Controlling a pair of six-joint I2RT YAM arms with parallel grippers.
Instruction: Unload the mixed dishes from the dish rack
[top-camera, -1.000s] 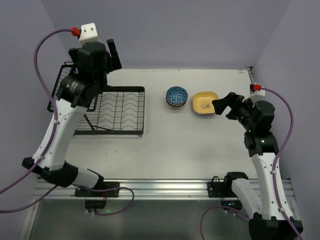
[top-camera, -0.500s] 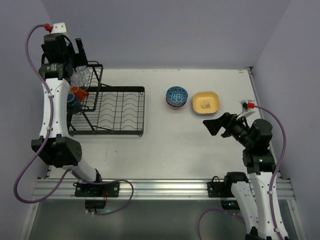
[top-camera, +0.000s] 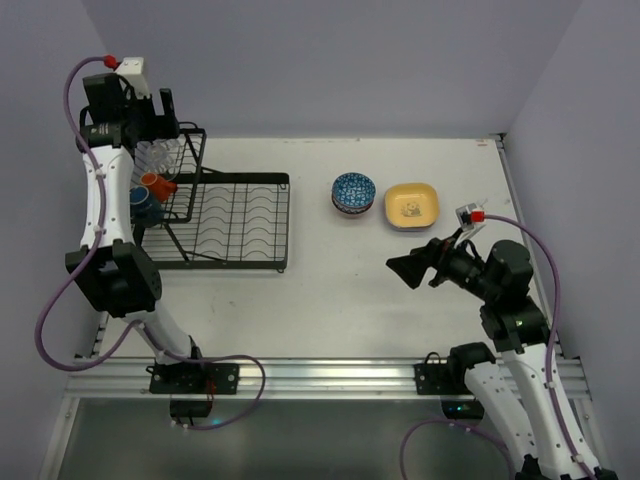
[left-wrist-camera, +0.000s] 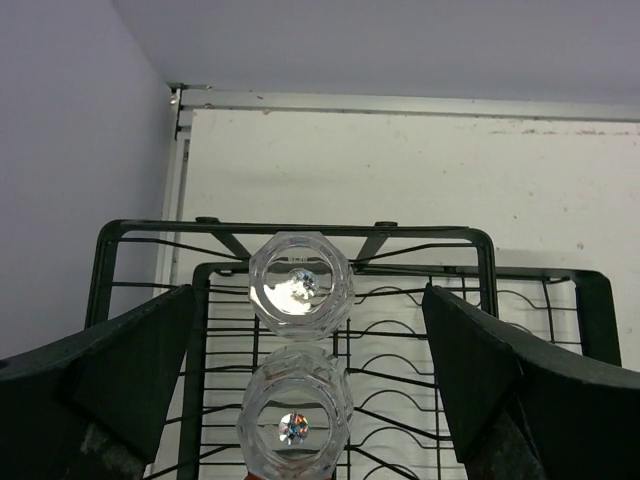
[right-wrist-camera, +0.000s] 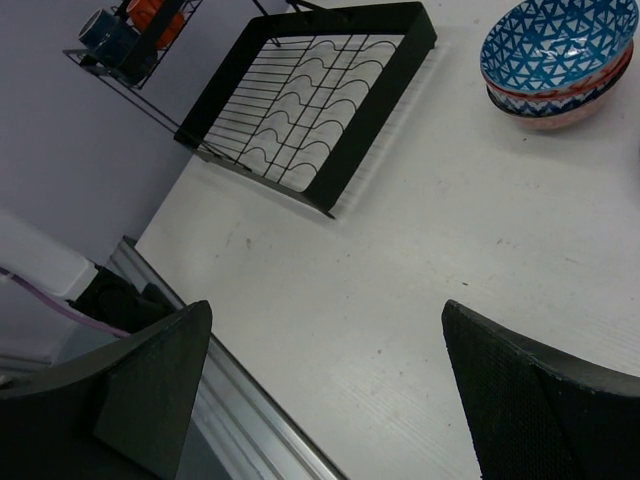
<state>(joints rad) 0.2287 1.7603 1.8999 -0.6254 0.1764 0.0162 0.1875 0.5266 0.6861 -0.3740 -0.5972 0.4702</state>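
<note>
The black wire dish rack (top-camera: 240, 222) stands at the left. Its raised basket holds two clear glasses (top-camera: 155, 156), an orange mug (top-camera: 153, 184) and a dark mug (top-camera: 141, 201). My left gripper (top-camera: 164, 115) hangs open above the basket. In the left wrist view the gripper (left-wrist-camera: 310, 295) has one finger on each side of the two glasses (left-wrist-camera: 300, 285), well apart from them. Stacked patterned bowls (top-camera: 353, 192) and a yellow plate (top-camera: 411, 205) sit on the table. My right gripper (top-camera: 405, 268) is open and empty above bare table (right-wrist-camera: 326, 310).
The rack's flat slotted tray (right-wrist-camera: 310, 90) holds nothing. The right wrist view shows the bowls (right-wrist-camera: 560, 60), the mugs (right-wrist-camera: 115, 28) and the table's metal front rail (right-wrist-camera: 230, 400). Walls close in at the back, left and right.
My left arm swung from over the rack to its far left and now sits above the glasses. My right gripper drew back from the yellow plate toward the near middle.
</note>
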